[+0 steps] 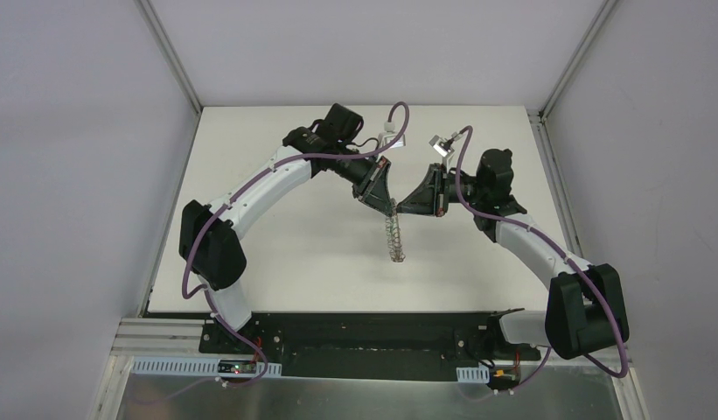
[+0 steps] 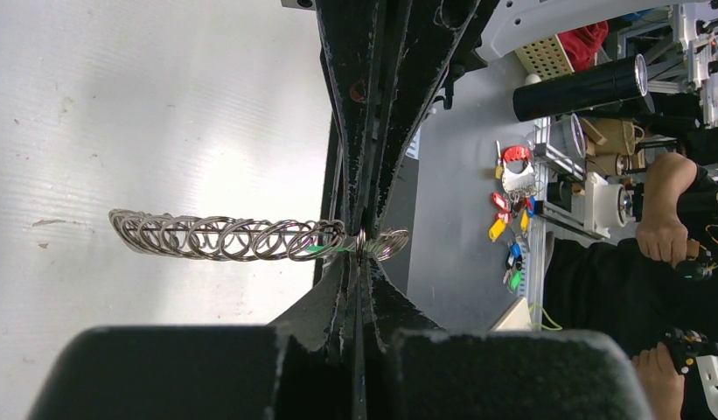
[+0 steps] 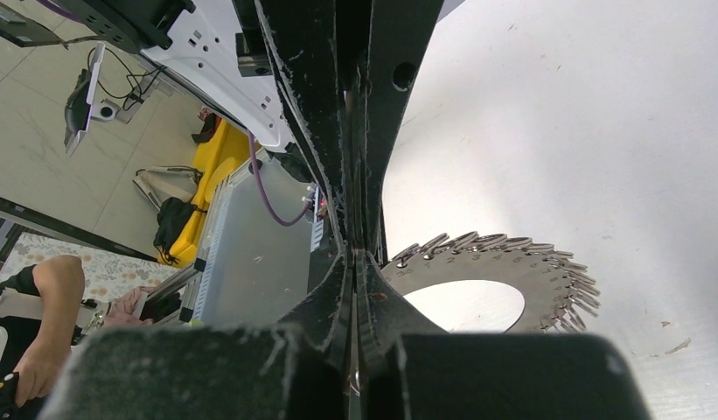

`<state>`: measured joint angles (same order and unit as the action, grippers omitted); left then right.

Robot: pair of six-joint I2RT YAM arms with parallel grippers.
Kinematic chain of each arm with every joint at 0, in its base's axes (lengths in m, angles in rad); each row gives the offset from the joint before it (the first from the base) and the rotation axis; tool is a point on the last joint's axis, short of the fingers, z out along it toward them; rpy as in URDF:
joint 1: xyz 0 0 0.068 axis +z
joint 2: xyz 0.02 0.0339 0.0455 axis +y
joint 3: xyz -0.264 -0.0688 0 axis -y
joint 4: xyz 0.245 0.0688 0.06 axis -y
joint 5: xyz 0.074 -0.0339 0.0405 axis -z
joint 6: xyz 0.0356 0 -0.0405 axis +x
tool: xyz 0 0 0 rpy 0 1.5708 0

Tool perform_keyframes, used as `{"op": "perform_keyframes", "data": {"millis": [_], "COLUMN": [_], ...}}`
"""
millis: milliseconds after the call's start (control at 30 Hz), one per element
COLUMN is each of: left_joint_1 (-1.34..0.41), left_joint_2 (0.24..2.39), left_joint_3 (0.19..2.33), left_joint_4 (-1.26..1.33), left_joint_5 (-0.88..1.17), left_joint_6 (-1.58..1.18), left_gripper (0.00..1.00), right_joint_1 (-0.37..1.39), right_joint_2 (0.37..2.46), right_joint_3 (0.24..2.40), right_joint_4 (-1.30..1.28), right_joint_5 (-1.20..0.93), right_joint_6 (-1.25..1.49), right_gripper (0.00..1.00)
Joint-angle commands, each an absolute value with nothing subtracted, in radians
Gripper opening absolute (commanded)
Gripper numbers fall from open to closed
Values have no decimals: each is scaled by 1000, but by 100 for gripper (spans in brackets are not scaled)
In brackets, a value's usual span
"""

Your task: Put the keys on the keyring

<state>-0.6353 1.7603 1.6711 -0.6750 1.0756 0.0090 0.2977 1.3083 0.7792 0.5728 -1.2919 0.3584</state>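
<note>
left gripper (image 2: 361, 238) pinched shut on the keyring (image 2: 215, 236) rim, green key (image 2: 323, 249) right at the pinch, right gripper (image 3: 357, 255) clamped on the same rim over the table (image 2: 119, 105); threading step, next likely needs working the key onto a wire loop.

top: high, behind the near edge, looks down on whole bench (image 1: 276, 262) | wrists: very near, seemingly facing each other, both share keyring (image 2: 224, 238)
</note>
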Motion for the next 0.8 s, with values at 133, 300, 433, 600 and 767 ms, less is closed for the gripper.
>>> {"op": "perform_keyframes", "data": {"millis": [133, 300, 433, 600, 767], "left_joint_1": [-622, -611, -609, -619, -634], "left_joint_2": [1733, 1733, 1735, 1777, 1839], "left_joint_3": [1697, 1710, 1718, 1802, 1900], "left_joint_4": [-661, -659, -661, -877, -1131], "left_joint_5": [1087, 1075, 1076, 1083, 1089], "left_joint_6": [3, -29, -21, 132, 261], "left_gripper": [0, 0, 0, 0, 0], "right_joint_1": [293, 293, 296, 293, 294], "right_joint_2": [1284, 1280, 1274, 1257, 1229], "right_joint_3": [776, 773, 772, 788, 828], "right_joint_4": [611, 610, 606, 561, 399], "right_joint_5": [-1318, -1318, -1318, -1312, -1312], "right_joint_6": [318, 315, 314, 275, 135], "right_gripper": [0, 0, 4, 18, 30]}}
